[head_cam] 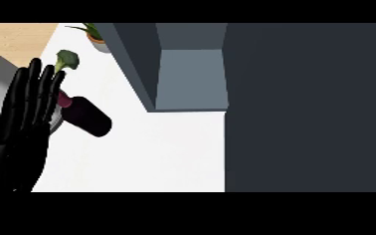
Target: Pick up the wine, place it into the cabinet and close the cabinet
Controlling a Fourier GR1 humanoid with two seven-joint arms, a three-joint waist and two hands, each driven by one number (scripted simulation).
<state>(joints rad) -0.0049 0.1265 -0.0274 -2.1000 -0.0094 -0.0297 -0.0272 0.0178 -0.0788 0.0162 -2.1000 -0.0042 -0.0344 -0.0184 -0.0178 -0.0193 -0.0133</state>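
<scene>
Wine bottle (86, 114) lies beside the open left robot hand (28, 114)

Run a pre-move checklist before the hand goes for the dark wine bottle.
1. Dark wine bottle in view, lying tilted on the white counter: ok.
2. Black left hand open, holding nothing: ok.
3. Right hand in view: not ok, it does not show.
4. Dark grey cabinet open, its shelf showing: ok.
5. Green broccoli floret apart from the bottle: ok.
6. Bottle's neck end free of the hand: cannot tell, the fingers overlap it.
</scene>
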